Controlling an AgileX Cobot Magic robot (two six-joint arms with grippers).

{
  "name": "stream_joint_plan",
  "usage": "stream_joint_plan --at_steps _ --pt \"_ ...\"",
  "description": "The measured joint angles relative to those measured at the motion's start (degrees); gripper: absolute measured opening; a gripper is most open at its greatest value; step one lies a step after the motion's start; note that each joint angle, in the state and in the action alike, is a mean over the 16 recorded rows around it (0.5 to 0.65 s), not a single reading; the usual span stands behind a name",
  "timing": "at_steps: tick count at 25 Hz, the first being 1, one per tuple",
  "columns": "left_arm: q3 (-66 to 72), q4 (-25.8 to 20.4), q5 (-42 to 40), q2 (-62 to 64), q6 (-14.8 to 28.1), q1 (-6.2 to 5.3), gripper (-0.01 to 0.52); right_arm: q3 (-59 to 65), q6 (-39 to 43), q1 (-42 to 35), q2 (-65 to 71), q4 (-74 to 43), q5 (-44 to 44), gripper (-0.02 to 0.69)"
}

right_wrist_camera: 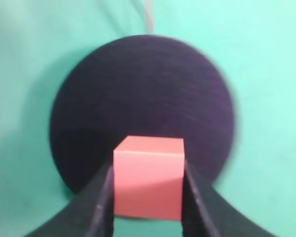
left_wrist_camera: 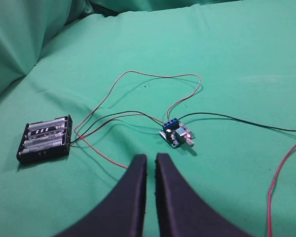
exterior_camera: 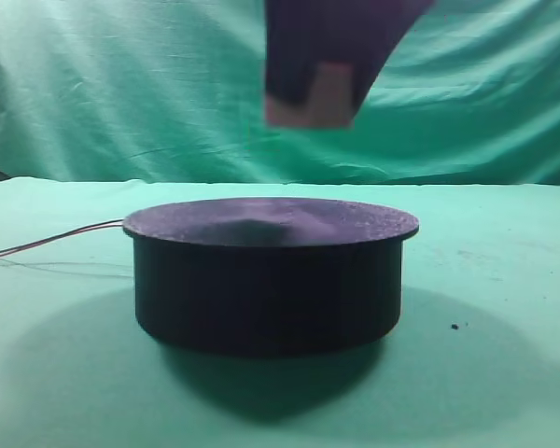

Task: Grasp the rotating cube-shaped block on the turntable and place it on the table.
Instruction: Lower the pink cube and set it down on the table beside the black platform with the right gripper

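The salmon cube-shaped block [exterior_camera: 319,98] hangs in the air well above the black turntable [exterior_camera: 269,271], clamped in my right gripper [exterior_camera: 313,93]. In the right wrist view the block [right_wrist_camera: 148,175] sits between the two dark fingers of my right gripper [right_wrist_camera: 147,197], with the turntable's round top [right_wrist_camera: 138,94] below it. My left gripper [left_wrist_camera: 151,160] shows only in the left wrist view, its jaws nearly together with a thin gap and nothing between them, over the green table cloth [left_wrist_camera: 237,59].
Thin wires [exterior_camera: 51,239] lead from the turntable's left side. In the left wrist view a black battery holder [left_wrist_camera: 45,138] and a small blue circuit board [left_wrist_camera: 176,133] lie on the cloth, joined by red and black wires [left_wrist_camera: 138,81]. A green cloth backdrop [exterior_camera: 121,84] hangs behind.
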Motion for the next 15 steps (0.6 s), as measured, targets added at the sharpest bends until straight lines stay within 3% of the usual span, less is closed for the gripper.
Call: stream_joint_plan --at_steps 7,15 --pt "0.0 0.0 0.0 0.0 0.0 0.0 0.0 9.69 -2.02 -7.93 0.06 4.06 -8.01 0.265" --pt "0.0 0.0 0.0 0.0 0.0 0.0 0.0 12.94 -3.24 -9.35 2.9 7.0 -14.44 0.421"
